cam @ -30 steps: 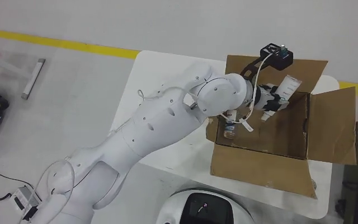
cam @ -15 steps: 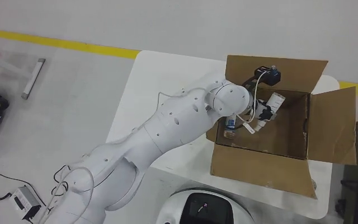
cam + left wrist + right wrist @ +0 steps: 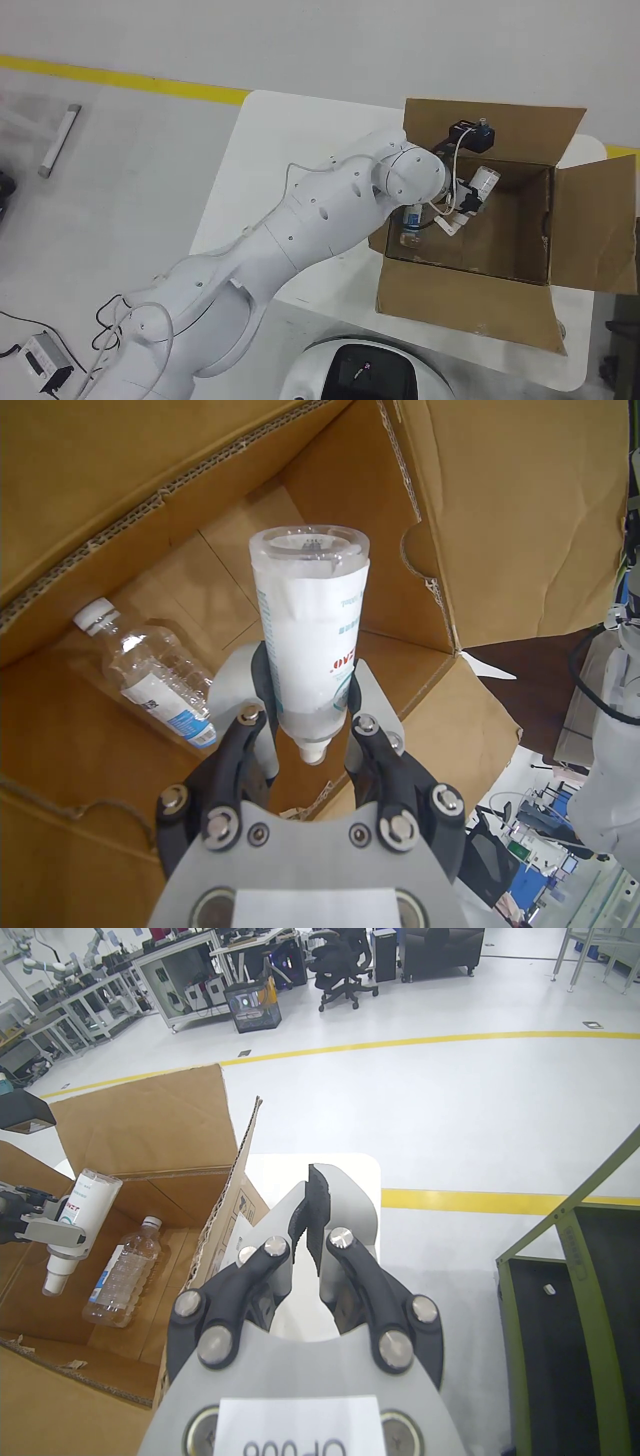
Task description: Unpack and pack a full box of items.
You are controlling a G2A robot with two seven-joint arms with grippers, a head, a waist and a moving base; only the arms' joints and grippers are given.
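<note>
1. Left gripper (image 3: 307, 680) pinches a white labelled plastic bottle (image 3: 310, 610), cap-down, inside the brown cardboard box (image 3: 125, 465).
2. Right gripper (image 3: 312, 1208): pressed together, empty, outside the box.
3. Risk: released here, it could strike the clear plastic bottle (image 3: 155, 680) lying below.

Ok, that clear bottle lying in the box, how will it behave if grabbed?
Probably light: the clear bottle looks empty. Its thin ribbed wall may dent under a squeeze. Lying on its side in the box, it could roll.
</note>
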